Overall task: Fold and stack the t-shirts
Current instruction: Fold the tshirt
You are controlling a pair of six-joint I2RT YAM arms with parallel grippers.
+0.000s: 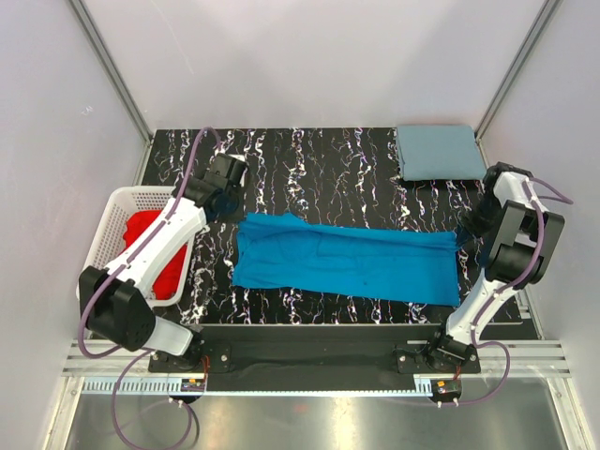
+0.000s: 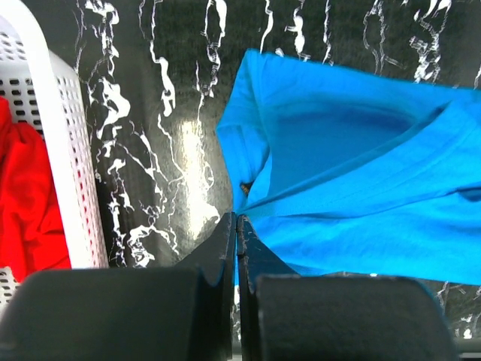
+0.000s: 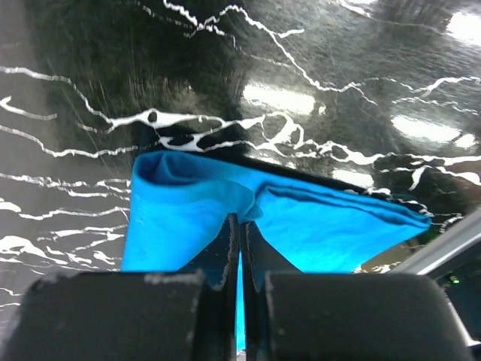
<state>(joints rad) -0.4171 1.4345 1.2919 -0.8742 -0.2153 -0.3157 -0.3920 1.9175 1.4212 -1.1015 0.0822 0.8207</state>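
Observation:
A bright blue t-shirt [image 1: 347,258] lies stretched out across the middle of the black marbled table. My left gripper [image 1: 230,199] is shut and empty, raised beside its far left corner; in the left wrist view the cloth [image 2: 353,165] creases towards the closed fingertips [image 2: 237,218]. My right gripper [image 1: 466,230] is shut on its far right corner, and a bunched fold of blue cloth [image 3: 188,203] is pinched at the jaw tips [image 3: 240,218]. A dusty grey-blue t-shirt [image 1: 439,152] lies folded at the far right. A red t-shirt [image 1: 155,248] fills the basket and also shows in the left wrist view [image 2: 26,203].
A white plastic lattice basket [image 1: 117,202] stands at the table's left edge, close beside my left arm; its wall shows in the left wrist view [image 2: 68,150]. Grey enclosure walls stand on three sides. A metal rail runs along the near edge [image 1: 309,361].

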